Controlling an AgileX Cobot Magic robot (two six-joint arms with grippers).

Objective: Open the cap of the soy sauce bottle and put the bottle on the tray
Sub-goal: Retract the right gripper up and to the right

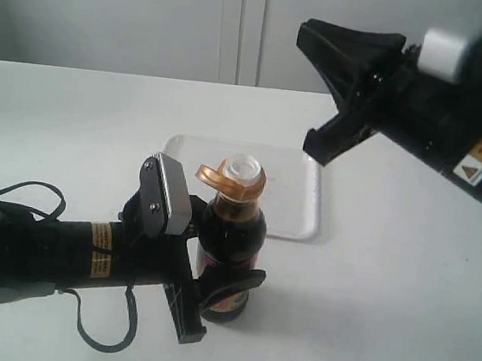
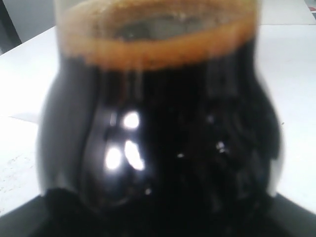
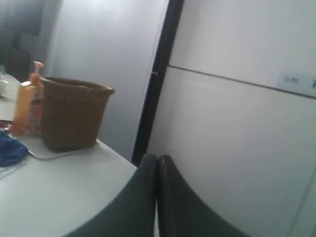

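So the small clear soy sauce bottle of dark liquid [image 1: 232, 240] stands upright on the white surface [image 1: 401, 303], just in front of the flat white rectangular tray [image 1: 302, 214], not on it yet. Its golden-orange cap [image 1: 215, 176] looks flipped open, hanging off the neck. Left claw [image 1: 215, 295] is pinching the bottle low around the body, so that arm's obviously the one to carry it back onto the tray. Right claw [image 3: 158, 197] hangs up high, fingers pressed together, holding nothing.
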